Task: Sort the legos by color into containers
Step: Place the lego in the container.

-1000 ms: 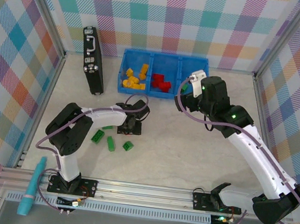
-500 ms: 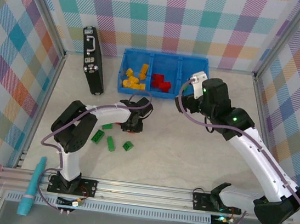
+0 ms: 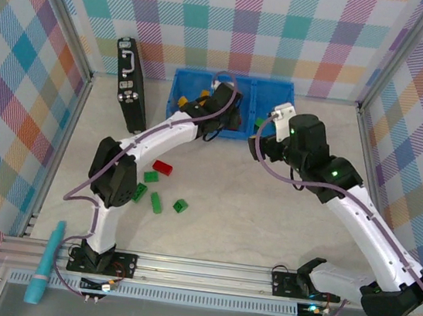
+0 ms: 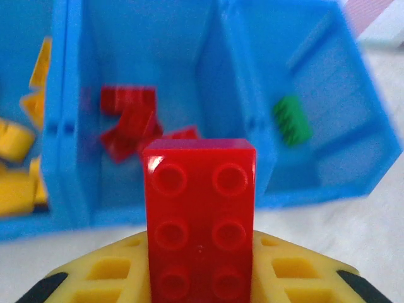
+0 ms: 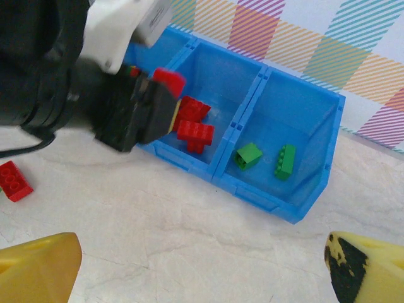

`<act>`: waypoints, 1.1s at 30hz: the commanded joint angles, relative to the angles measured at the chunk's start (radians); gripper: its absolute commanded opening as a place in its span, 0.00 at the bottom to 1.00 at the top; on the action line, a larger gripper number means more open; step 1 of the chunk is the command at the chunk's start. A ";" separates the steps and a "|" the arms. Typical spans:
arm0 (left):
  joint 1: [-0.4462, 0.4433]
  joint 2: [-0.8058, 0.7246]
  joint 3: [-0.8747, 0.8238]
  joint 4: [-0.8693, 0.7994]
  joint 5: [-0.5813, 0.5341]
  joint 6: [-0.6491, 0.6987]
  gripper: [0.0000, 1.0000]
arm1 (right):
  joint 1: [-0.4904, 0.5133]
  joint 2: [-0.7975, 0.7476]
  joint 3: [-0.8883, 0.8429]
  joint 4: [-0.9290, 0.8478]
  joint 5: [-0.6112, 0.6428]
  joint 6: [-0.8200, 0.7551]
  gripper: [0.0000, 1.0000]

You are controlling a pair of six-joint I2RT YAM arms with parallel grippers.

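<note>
Right wrist, two green legos point(image 5: 249, 155) point(image 5: 285, 161), three containers point(image 5: 262, 77)

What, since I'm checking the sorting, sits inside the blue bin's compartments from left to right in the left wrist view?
yellow bricks → red bricks → green brick

From above, the left arm point(image 3: 160, 132) covers most of the middle compartment of the blue bin point(image 3: 184, 83). At the left wrist the bin is blurred, yellow bricks point(image 4: 14, 189) in its left compartment run off-frame, and the red brick point(image 4: 201, 214) before it is cropped below. At the right wrist, the left gripper point(image 5: 165, 101) hides the bin's left compartment.
</note>
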 commanded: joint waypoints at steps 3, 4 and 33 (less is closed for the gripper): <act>0.001 0.135 0.101 0.150 -0.064 0.055 0.31 | 0.001 -0.040 -0.019 0.049 0.016 -0.020 0.99; 0.003 0.154 0.115 0.169 -0.065 0.063 0.31 | 0.001 -0.040 -0.017 0.045 0.024 -0.020 0.99; 0.161 0.592 0.475 0.354 0.053 -0.018 0.53 | 0.001 0.021 -0.031 0.078 0.055 -0.081 0.99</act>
